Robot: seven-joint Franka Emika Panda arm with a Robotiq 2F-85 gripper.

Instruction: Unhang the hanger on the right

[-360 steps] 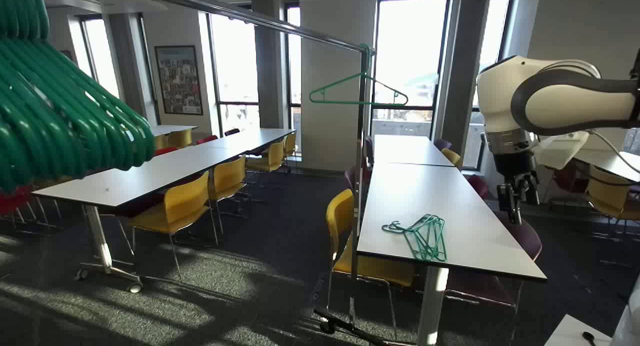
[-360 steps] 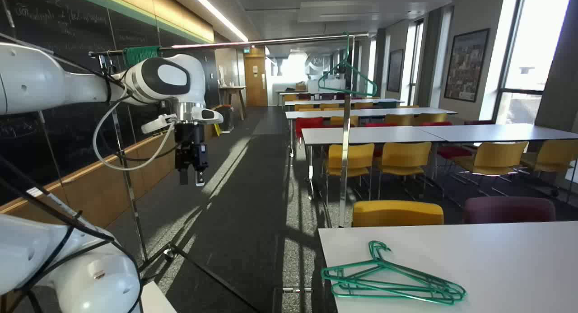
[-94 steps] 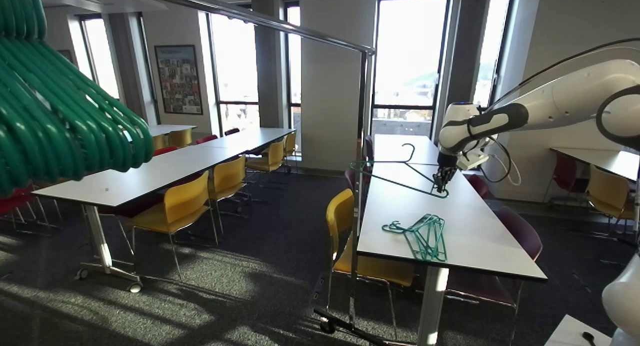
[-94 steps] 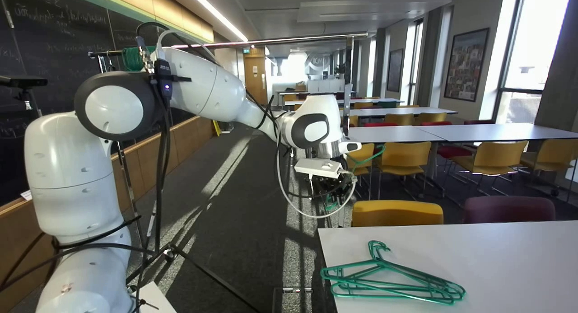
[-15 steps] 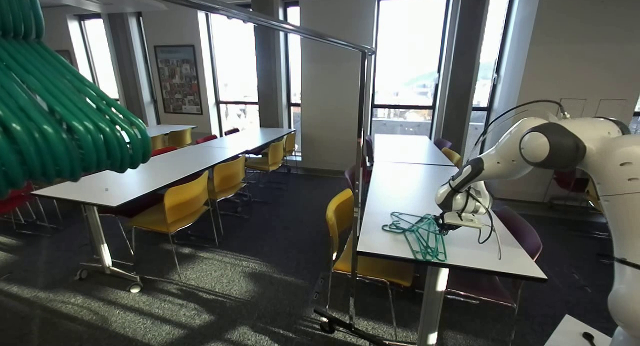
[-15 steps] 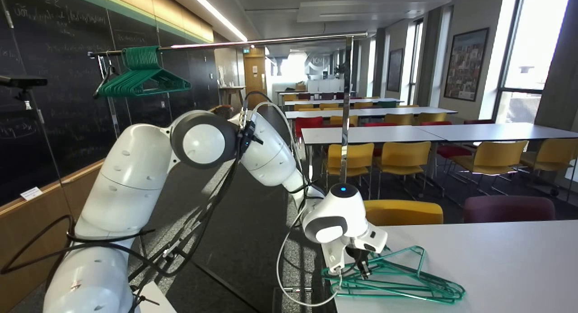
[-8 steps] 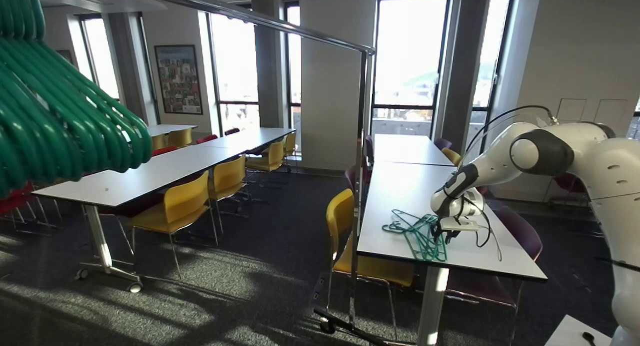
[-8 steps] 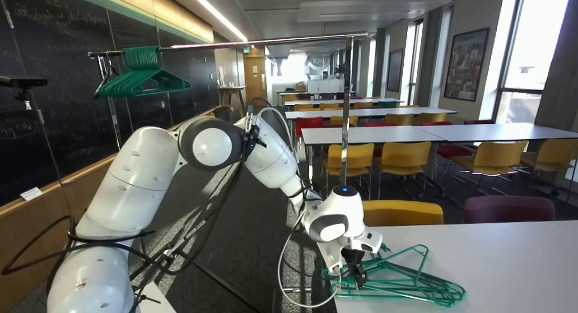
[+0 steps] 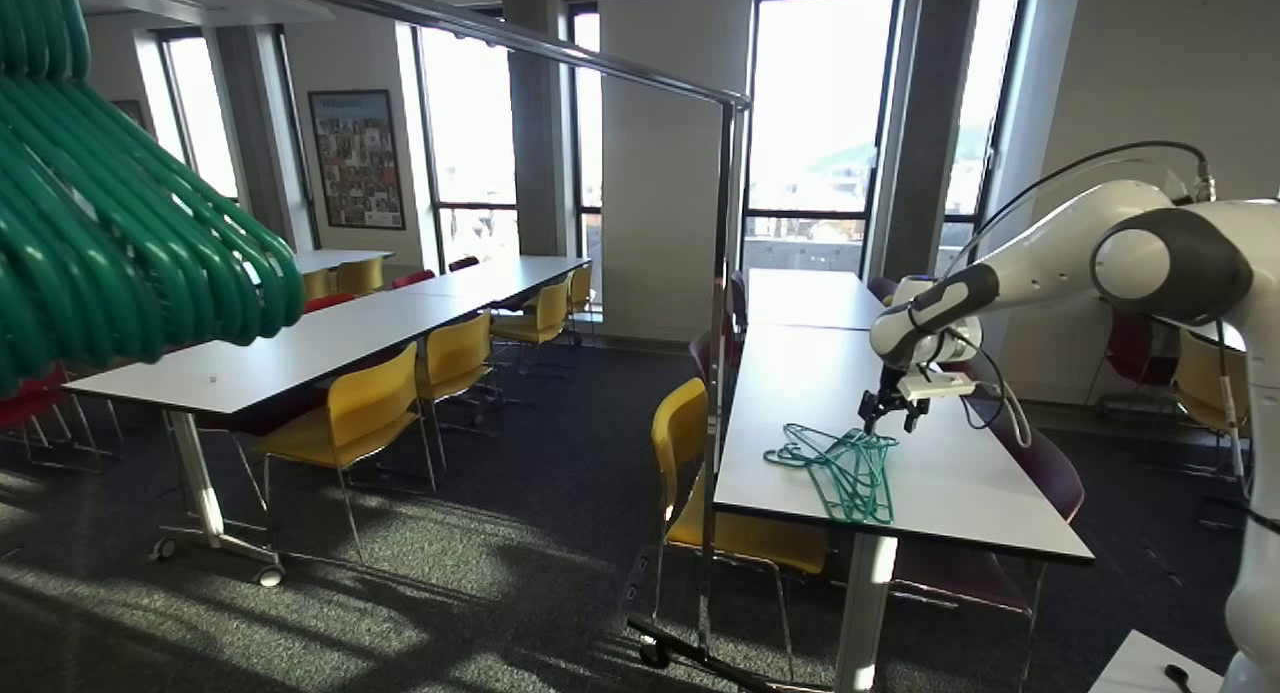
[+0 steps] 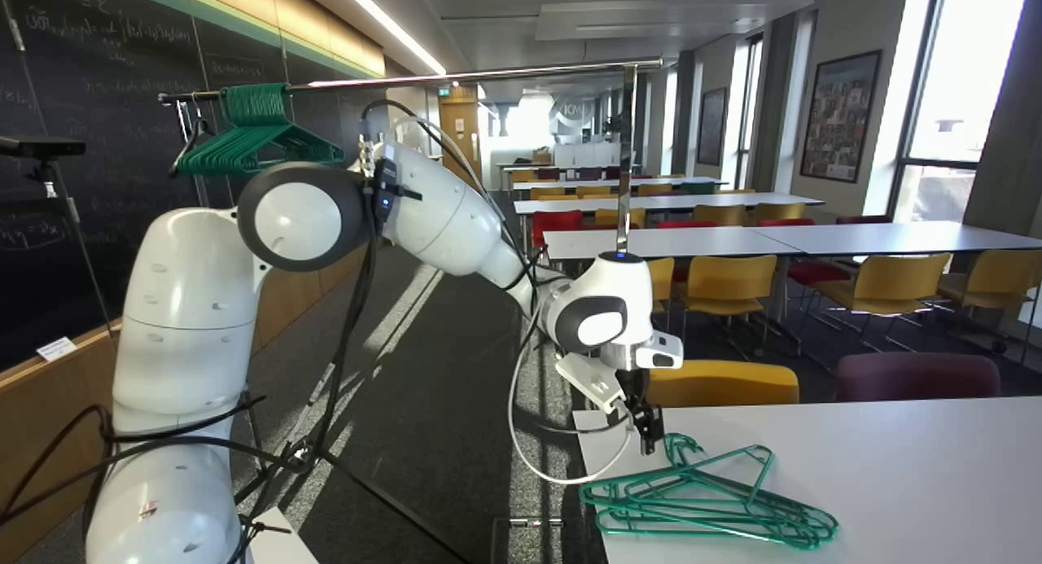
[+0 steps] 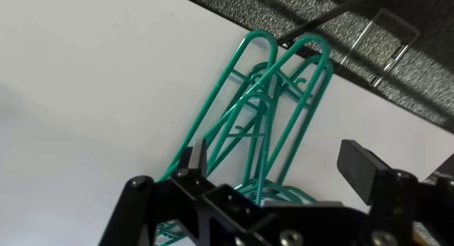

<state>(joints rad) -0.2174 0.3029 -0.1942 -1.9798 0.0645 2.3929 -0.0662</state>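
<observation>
Several green plastic hangers (image 9: 850,478) lie in a loose pile on the white table (image 9: 985,503); they also show in an exterior view (image 10: 753,499) and in the wrist view (image 11: 258,95). One hanger (image 10: 765,466) lies on top with one corner raised. My gripper (image 9: 890,415) is open and empty, just above the pile's far side in that exterior view. It also shows in an exterior view (image 10: 649,434), above the table's edge. In the wrist view, the spread fingers (image 11: 273,148) have the pile below them. More green hangers (image 10: 260,145) hang on the metal rail (image 10: 488,76).
The rail's upright post (image 9: 718,373) stands beside the table's edge. Yellow chairs (image 9: 680,423) and purple chairs (image 9: 1040,468) are tucked along the table. The bunch of hanging hangers (image 9: 150,253) fills the near left in an exterior view.
A hanger from the rail's end was held above the table, then laid on the pile. In the last second the gripper let go and rose away from it.
</observation>
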